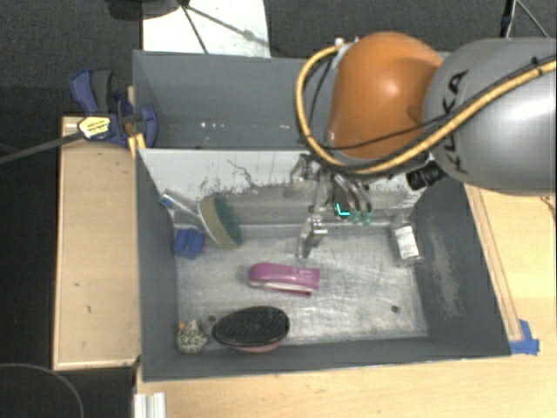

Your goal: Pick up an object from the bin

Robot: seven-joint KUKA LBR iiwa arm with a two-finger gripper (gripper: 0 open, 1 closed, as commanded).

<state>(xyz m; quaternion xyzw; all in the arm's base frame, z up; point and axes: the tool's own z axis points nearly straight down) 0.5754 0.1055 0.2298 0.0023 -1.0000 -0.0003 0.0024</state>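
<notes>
Poised mid-frame with the jaws low; cannot tell whether released or clenched. Just below and slightly left lies a pink oblong piece [285,277] on the bin [370,299] floor, long axis left-right.

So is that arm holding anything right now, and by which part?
Nothing seems held: the gripper hangs near the pink oblong thing, which lies loose on the bin floor.

Overhead light glints off the arm's orange cover [383,85] and brightens the bin [365,294] floor, while its side walls sit in shade.
</notes>
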